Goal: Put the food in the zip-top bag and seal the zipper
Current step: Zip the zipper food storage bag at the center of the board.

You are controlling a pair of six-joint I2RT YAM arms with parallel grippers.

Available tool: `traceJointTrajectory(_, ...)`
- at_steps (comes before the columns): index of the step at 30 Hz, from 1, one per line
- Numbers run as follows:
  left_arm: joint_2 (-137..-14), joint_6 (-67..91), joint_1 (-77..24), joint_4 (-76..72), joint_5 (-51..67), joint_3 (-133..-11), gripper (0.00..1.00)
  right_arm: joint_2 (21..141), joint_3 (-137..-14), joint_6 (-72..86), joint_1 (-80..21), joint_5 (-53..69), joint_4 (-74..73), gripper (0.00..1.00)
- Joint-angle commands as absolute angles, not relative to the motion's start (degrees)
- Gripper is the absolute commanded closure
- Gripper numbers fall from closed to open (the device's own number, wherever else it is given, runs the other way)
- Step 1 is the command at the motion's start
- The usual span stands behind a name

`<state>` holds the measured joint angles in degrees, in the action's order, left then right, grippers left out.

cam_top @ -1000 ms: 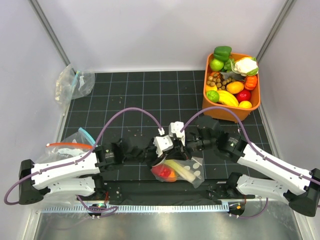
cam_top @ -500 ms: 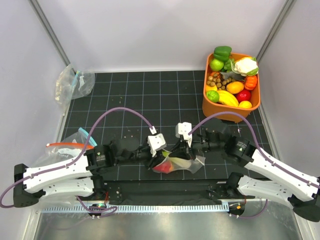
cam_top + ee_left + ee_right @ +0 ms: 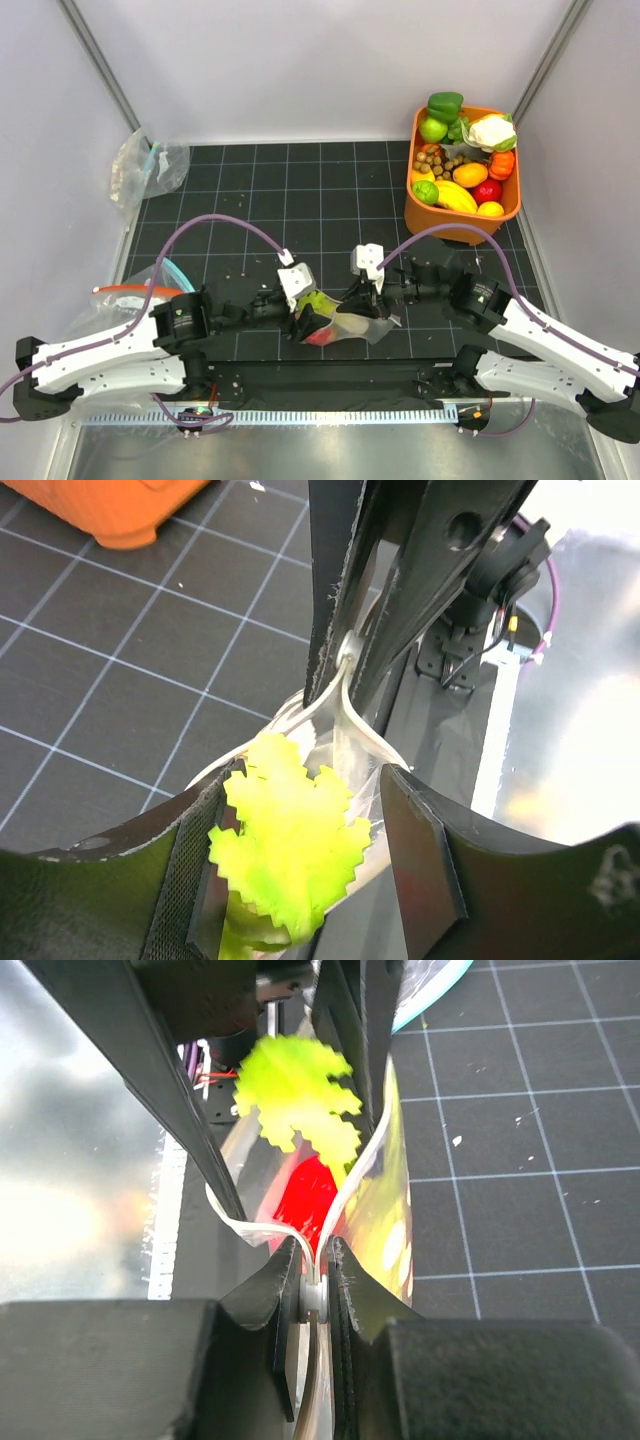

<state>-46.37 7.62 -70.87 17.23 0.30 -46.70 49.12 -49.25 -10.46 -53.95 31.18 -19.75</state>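
zip-top bag (image 3: 378, 328), centre frame: red veg (image 3: 310, 1195) inside, celery leaf (image 3: 290, 845) at mouth; right gripper (image 3: 315, 1295) pinches rim, left gripper (image 3: 305, 785) agape.

Top external camera: fixed high on the near side, looking steeply down and forward over the black grid mat (image 3: 330, 190). It is at far range, with the whole workspace in frame.

Left wrist camera: very close, looking out between its own parted jaws. The celery leaf (image 3: 290, 840) lies between them, and the right gripper (image 3: 347, 658) is just beyond their tips.

Right wrist camera: equally close, facing the opposite way along its own closed jaws.

Both wrist views share the leaf and the zip-top bag (image 3: 385, 1190). The overhead view shows that spot at lower mid-frame.
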Motion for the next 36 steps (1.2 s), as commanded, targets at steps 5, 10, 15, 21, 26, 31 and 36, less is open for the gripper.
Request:
traceJointTrajectory(5,-41.0,9.8,-71.1,17.1,-6.3,-47.6,0.41,48.1,-49.7,-10.7,-53.8,30.1,-17.0,0.99)
traceJointTrajectory(10,-40.8,11.0,-71.1,17.1,-5.5,-48.2,0.43,48.3,-49.7,-10.3,-53.8,29.4,-16.8,0.99)
traceJointTrajectory(15,-40.9,12.7,-71.1,16.0,-3.1,-49.4,0.29,49.2,-49.8,-9.7,-53.8,28.9,-16.5,0.99)
traceJointTrajectory(21,-43.1,15.7,-71.1,14.7,-6.0,-52.8,0.35,50.1,-50.0,-9.5,-53.8,29.9,-16.2,0.99)
traceJointTrajectory(26,-45.9,15.9,-71.1,18.4,-8.4,-56.8,0.49,49.9,-50.0,-9.4,-53.8,29.5,-16.3,0.99)
traceJointTrajectory(31,-41.2,18.7,-71.1,21.0,-13.8,-55.4,0.35,49.6,-50.0,-9.1,-53.8,28.9,-16.3,0.99)
traceJointTrajectory(36,-35.1,22.8,-71.0,25.8,-18.9,-54.3,0.34,49.9,-50.1,-8.8,-53.8,28.2,-16.3,0.99)
